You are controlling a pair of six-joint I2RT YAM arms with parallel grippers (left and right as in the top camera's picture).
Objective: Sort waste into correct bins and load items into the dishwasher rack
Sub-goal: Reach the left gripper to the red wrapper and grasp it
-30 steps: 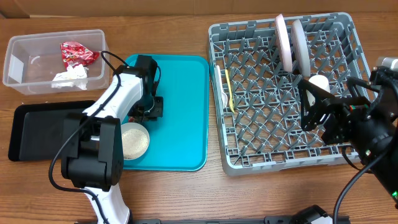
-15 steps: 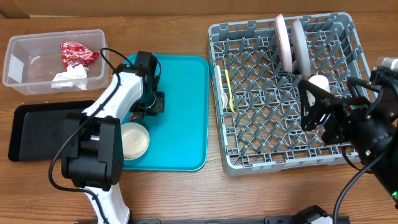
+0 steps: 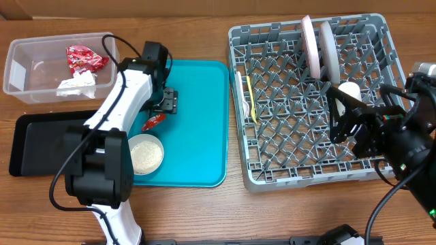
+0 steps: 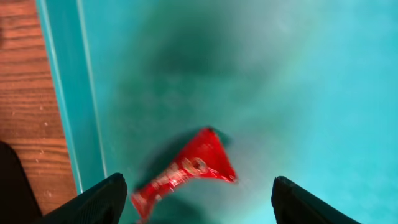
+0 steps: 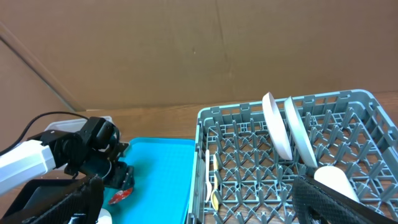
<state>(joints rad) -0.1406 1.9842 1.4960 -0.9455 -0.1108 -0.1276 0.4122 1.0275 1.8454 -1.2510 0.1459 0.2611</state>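
A small red wrapper (image 3: 154, 121) lies loose on the teal tray (image 3: 197, 136), just in front of my left gripper (image 3: 165, 102). In the left wrist view the wrapper (image 4: 186, 171) sits between the wide-apart fingertips (image 4: 99, 199) without touching either, so my left gripper (image 4: 199, 208) is open. A bowl of rice (image 3: 146, 155) stands at the tray's near left corner. The clear tub (image 3: 20, 75) holds another red wrapper (image 3: 85, 58) and a white napkin (image 3: 76, 85). The grey rack (image 3: 272, 170) holds two upright plates (image 3: 312, 46), a cup (image 3: 349, 90) and cutlery (image 3: 251, 99). My right gripper (image 3: 344, 121) is open over the rack.
The black tray (image 3: 48, 139) lies left of the teal tray, partly under my left arm. A cardboard wall (image 5: 186, 50) closes off the back of the wooden table (image 3: 204, 211).
My left gripper has opened and pulled back toward the far edge of the teal tray, leaving the red wrapper lying on the tray. The right arm has not moved.
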